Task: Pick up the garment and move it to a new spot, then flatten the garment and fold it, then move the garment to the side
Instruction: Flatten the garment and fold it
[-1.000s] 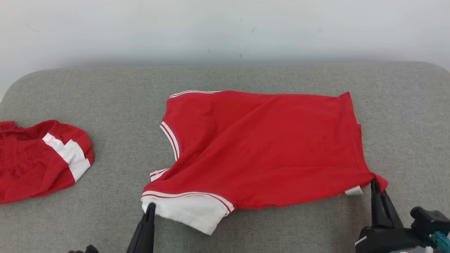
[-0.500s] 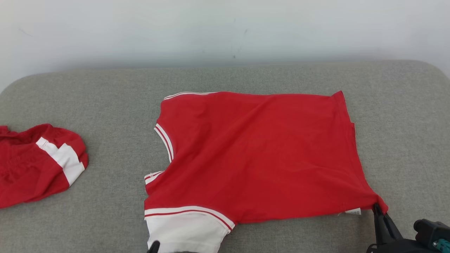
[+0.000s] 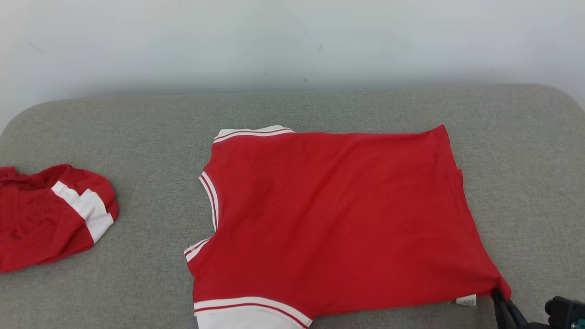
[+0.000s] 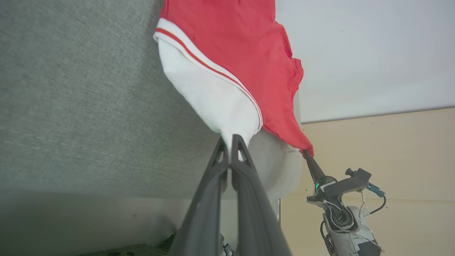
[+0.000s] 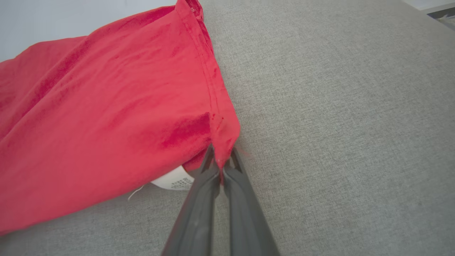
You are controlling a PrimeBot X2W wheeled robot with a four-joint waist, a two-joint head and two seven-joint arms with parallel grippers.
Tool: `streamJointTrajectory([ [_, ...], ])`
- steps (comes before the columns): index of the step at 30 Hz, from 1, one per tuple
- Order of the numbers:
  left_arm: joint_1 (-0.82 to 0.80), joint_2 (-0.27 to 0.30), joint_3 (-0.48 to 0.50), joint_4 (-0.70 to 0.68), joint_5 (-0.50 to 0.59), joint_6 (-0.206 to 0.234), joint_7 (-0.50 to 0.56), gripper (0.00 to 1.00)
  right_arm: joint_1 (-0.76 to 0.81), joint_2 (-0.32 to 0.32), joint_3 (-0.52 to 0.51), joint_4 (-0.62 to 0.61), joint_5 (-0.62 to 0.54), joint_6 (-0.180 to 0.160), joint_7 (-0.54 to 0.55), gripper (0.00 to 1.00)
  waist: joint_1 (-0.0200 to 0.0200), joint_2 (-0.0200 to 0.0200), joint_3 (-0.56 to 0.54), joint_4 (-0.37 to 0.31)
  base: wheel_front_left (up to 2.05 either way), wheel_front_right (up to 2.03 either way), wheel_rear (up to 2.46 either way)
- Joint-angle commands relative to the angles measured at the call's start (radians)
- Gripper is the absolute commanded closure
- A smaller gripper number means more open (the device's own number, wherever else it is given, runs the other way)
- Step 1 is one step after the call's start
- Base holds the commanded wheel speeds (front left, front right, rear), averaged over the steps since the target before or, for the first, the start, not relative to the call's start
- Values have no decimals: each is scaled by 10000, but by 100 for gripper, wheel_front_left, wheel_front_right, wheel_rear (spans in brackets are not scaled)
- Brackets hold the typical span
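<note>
Red tee (image 3: 338,219), white red-striped sleeves, spread near-flat on grey fabric surface (image 3: 137,137); collar left, hem right.

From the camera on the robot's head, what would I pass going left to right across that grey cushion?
The crumpled red-and-white garment → the red shirt, spread out → the right gripper, shut on the shirt's near right corner.
</note>
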Motion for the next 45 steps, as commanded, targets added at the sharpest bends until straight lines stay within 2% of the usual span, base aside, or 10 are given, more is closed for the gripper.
streamJointTrajectory([
  [1,169,117,-3,-90,-77,53,92,100,150,29,-39,-50,75,-24,68,100,1,0,-10,-2,0,0,0],
  [5,301,239,109,-322,-136,113,98,100,285,29,-151,-119,152,-24,296,100,1,0,-23,-4,0,0,0],
  [9,-194,179,309,-324,408,77,-307,100,374,17,-159,-316,340,-24,244,100,1,0,-52,-9,0,0,0],
  [16,-2241,-516,-150,456,1870,46,-654,100,-69,-242,278,-716,760,-24,127,100,1,0,-44,-64,0,0,0],
  [23,-4607,-1459,-471,1860,3094,18,-1186,100,-953,-585,829,-460,887,-24,384,100,1,0,372,-186,0,0,0],
  [31,-6373,-2242,-493,3276,3773,-48,-1968,100,-1915,-495,742,100,704,-24,149,100,1,0,969,-201,0,0,0],
  [45,-8292,-2855,-479,4941,4639,-83,-2855,100,-3236,-44,402,704,4,-24,-387,100,1,0,1801,-145,0,0,0],
])
